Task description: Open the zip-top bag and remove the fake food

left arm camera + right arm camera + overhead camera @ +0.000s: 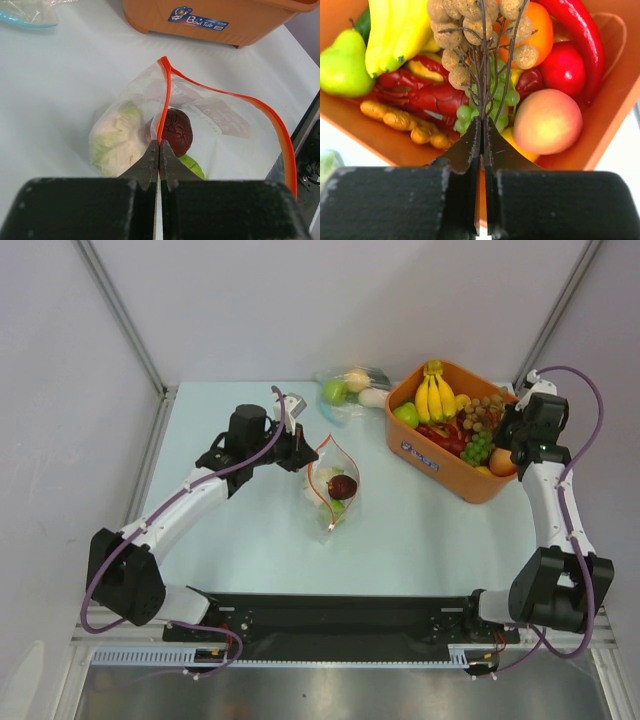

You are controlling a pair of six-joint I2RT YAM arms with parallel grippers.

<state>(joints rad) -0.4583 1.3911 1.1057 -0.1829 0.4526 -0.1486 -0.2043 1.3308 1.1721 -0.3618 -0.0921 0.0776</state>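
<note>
The zip-top bag point(330, 502) lies at mid-table with its orange-red zip strip point(235, 95) gaping open. Inside show a dark maroon plum point(177, 131), a pale white-and-green cabbage point(117, 137) and a green piece point(192, 165). My left gripper point(303, 452) is shut on the near side of the zip strip at the bag's mouth, as the left wrist view point(159, 145) shows. My right gripper point(508, 435) hangs over the orange tub's right end. It is shut, and the thin stems of a brown berry bunch point(470, 30) run in between its tips point(482, 120).
The orange tub point(440, 465) at the back right holds yellow bananas point(435, 390), green grapes, a red pepper, a peach point(547, 121) and a pear. A second clear bag point(350, 388) with a green apple lies at the back, left of the tub.
</note>
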